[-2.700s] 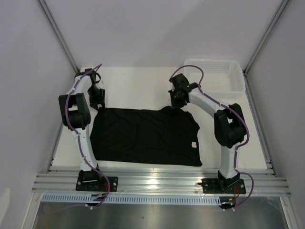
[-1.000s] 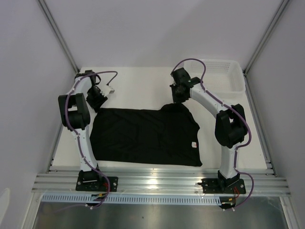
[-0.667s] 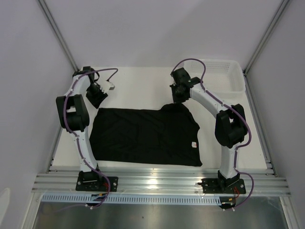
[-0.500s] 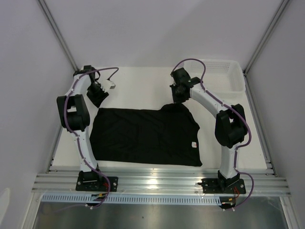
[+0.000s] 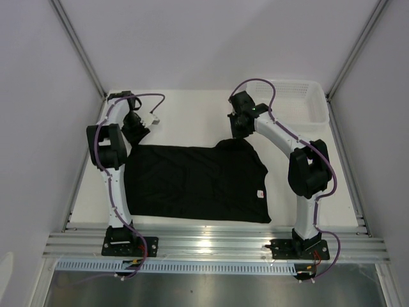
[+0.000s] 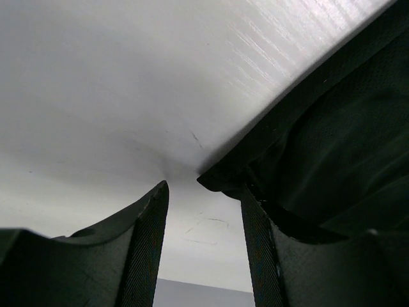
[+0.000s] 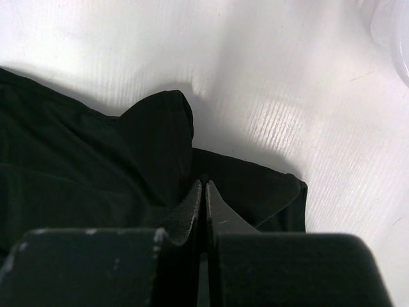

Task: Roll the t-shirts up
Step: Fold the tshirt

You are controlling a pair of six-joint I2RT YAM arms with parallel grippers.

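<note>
Moved since earlier: left arm [image 5: 106, 142], elbow drawn in toward the t-shirt [image 5: 195, 182] and wrist turned above its far left corner; right arm [image 5: 309, 170] a touch higher than at first, then steady.
Place of t-shirt: black, spread flat on the bench [image 5: 185, 115] between the two arms, apart from one raised fold at its far right corner.
Long axis: left to right across the bench, neck label [image 5: 260, 194] at the right end, hem at the left.
State of left fingers [image 6: 148, 246]: spread, nothing between them, low over bare bench; far left corner of the t-shirt just ahead of the gap, cloth running off past the right-hand finger.
State of right fingers [image 7: 189, 208]: pressed together, seemingly pinching the raised fold, black cloth tenting up to the tips.
Nearer arm: left for the hem corner, right for the sleeve end; each at its own far corner.
Deciding relation: corner lying ahead of the open gap and not yet inside it, so probably a short advance before closing; a judgement only.
Step in hand: likely straightening the far edge; rolling not yet begun, no rolled part visible.
Basket [image 5: 317, 117]: white mesh, far right corner of the bench, well apart from the t-shirt, touched by neither arm.
Count: one t-shirt, one basket, two arms, two pairs of fingers.
</note>
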